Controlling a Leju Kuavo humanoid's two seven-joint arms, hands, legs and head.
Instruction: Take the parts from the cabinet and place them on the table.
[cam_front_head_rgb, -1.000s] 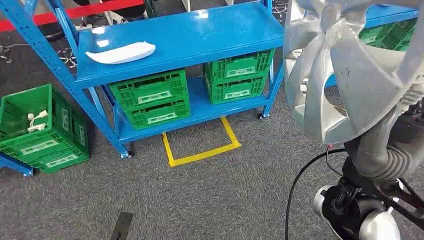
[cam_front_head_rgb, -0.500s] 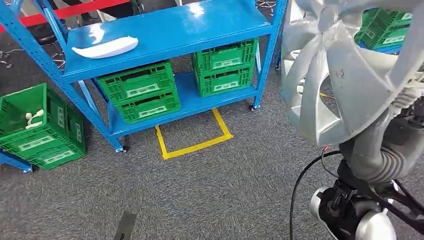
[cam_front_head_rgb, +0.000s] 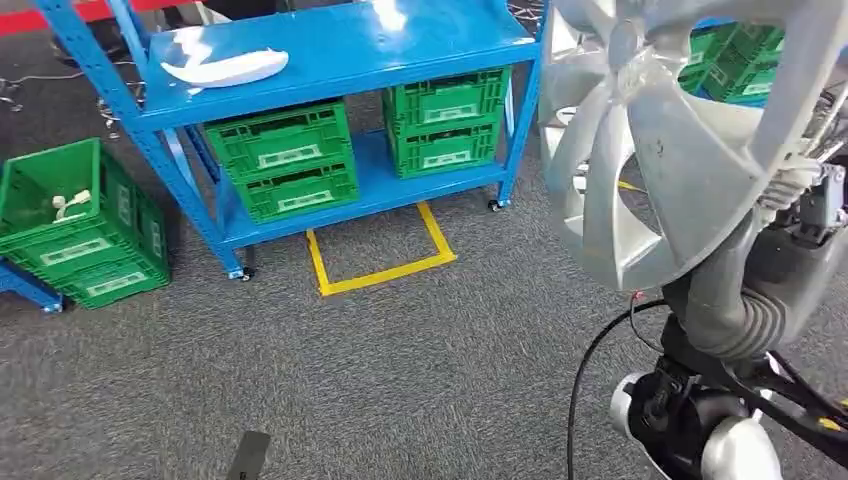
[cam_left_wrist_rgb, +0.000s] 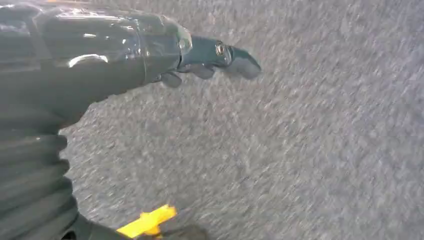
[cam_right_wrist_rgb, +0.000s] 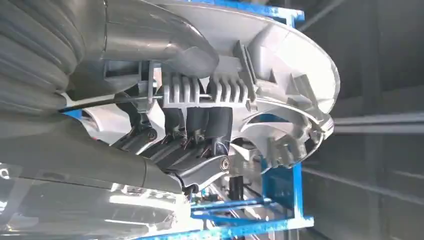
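At two o'clock in my head view, filling that corner, is the wheel cover (cam_front_head_rgb: 680, 150): silver-grey plastic, broad curved spokes with open gaps, ribbed clips on its back. My right hand (cam_right_wrist_rgb: 190, 145) grips its rim, dark fingers (cam_right_wrist_rgb: 215, 125) hooked through a gap, thumb over the edge. At eleven o'clock stands the blue rack (cam_front_head_rgb: 350, 60) with a white part (cam_front_head_rgb: 225, 68) on top. My left hand (cam_left_wrist_rgb: 200, 57) hangs over carpet (cam_left_wrist_rgb: 310, 150), holding nothing, fingers loosely extended.
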